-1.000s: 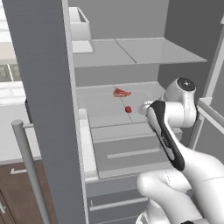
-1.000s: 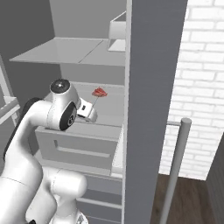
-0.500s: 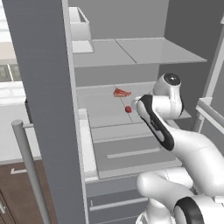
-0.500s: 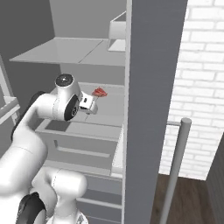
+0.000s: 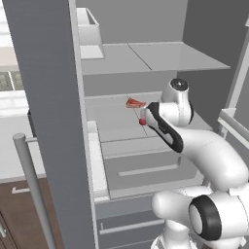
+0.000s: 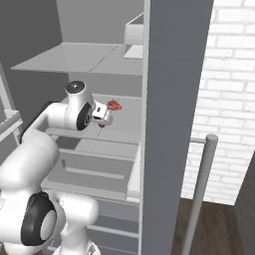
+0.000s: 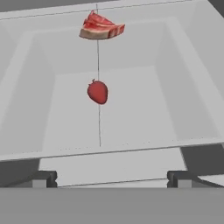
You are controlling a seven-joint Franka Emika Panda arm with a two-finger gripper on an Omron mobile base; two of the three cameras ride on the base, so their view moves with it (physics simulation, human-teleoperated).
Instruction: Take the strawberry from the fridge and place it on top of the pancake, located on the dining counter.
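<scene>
Hand view: unlabelled strawberry, fridge shelf.

No readable text, labels, brands, numbers or signs on anything in view.

Counted on the fridge shelf: one strawberry, one pinkish-red slab; one white bin higher up inside each door.

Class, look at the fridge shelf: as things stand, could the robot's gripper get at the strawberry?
Probably yes. The strawberry lies alone on the shelf straight ahead of the gripper, whose jaws stand open, with bare shelf between them. The meat slab lies farther back, out of the way.
</scene>
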